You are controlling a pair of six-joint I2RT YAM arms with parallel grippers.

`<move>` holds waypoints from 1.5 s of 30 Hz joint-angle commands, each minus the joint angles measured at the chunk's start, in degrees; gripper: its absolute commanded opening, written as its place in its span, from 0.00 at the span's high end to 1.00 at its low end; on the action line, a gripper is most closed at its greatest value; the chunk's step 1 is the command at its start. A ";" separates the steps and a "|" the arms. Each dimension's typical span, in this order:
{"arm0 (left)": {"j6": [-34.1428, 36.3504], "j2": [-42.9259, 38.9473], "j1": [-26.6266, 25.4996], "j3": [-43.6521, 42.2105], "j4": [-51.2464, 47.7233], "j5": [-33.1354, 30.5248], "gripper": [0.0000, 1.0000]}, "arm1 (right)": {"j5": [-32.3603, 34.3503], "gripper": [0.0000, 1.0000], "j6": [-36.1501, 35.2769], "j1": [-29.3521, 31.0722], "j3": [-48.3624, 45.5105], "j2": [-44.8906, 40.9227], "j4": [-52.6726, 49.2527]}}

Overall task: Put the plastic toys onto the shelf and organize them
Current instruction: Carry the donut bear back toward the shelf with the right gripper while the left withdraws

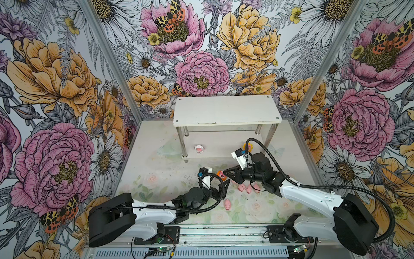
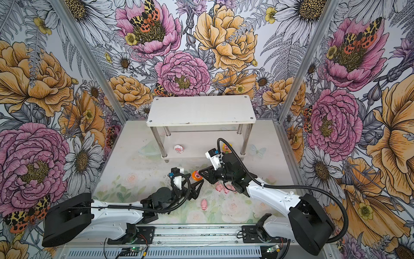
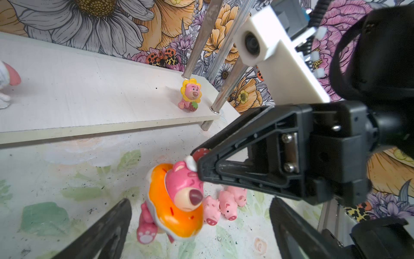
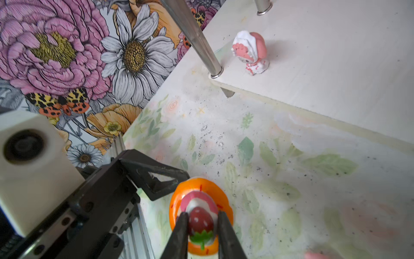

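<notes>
My right gripper (image 4: 201,215) is shut on the strawberry on top of the orange-rimmed toy (image 4: 200,197), which hangs above the table in both top views (image 1: 220,174) (image 2: 197,175). My left gripper (image 3: 199,201) stands wide open around that toy (image 3: 177,201) without touching it. On the lower tier of the white shelf (image 1: 226,109) stand a white-rimmed toy (image 1: 199,149) (image 4: 251,52) and a yellow-rimmed toy (image 1: 248,147) (image 3: 190,95). A cluster of pink pigs (image 1: 247,188) (image 3: 224,204) lies under the right arm. One lone pig (image 1: 227,204) lies nearer the front.
The shelf's metal legs (image 3: 228,89) stand close behind the right gripper. The shelf's top board (image 2: 201,109) is bare. Floral walls close in the table on three sides. The two arm bases sit along the front rail (image 1: 224,234).
</notes>
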 commanded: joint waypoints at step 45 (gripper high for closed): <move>-6.29 -57.45 5.06 -10.35 -48.67 -10.44 0.01 | 29.91 1.00 -51.81 -0.71 47.53 33.21 -39.21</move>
